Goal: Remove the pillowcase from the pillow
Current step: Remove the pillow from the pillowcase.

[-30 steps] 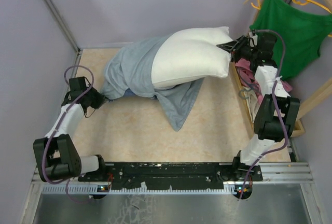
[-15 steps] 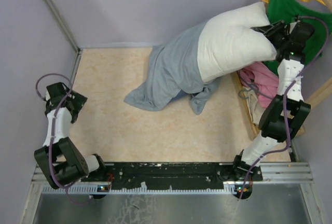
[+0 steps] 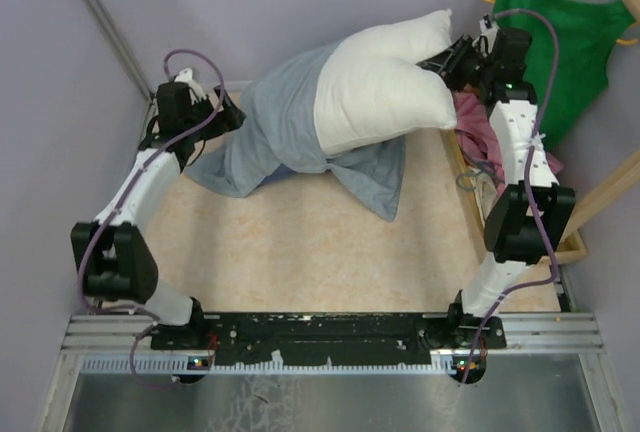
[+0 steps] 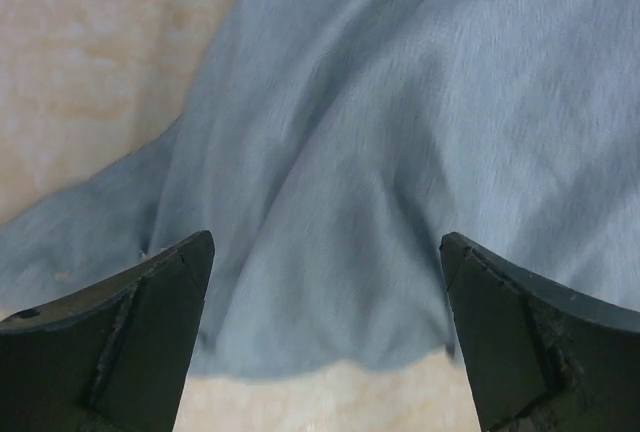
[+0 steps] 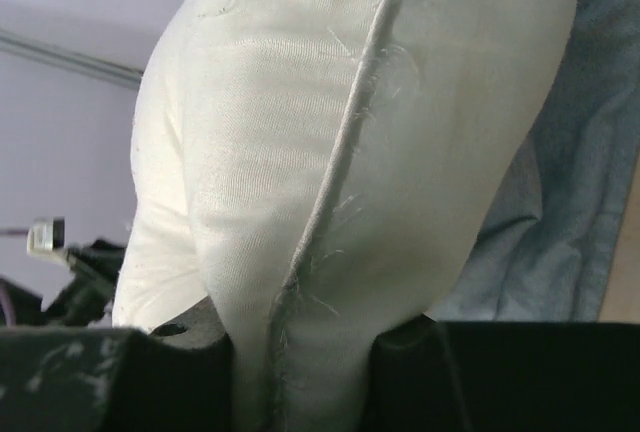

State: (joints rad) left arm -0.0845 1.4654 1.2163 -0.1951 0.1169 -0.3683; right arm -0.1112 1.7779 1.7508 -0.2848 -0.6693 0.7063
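Observation:
The plump white pillow [image 3: 390,82] is lifted at the back right, its right end pinched in my right gripper [image 3: 445,59], which is shut on it; the right wrist view shows the pillow's seam [image 5: 330,192] squeezed between the jaws. The pale grey-blue pillowcase [image 3: 285,127] still wraps the pillow's left end and trails onto the table. My left gripper [image 3: 222,122] hovers at the pillowcase's left edge, open wide. In the left wrist view the pillowcase [image 4: 400,152] lies under and between the spread fingers [image 4: 150,332], not touching them.
A green tank top [image 3: 560,42] hangs on a yellow hanger at the back right. A pink garment [image 3: 480,127] lies in a wooden tray [image 3: 575,242] along the table's right edge. Purple walls close the back and left.
The left gripper let go and opened, swung out to the left, then came back to the pillowcase's left edge. The right arm swung the pillow up to the right and almost all the way back.

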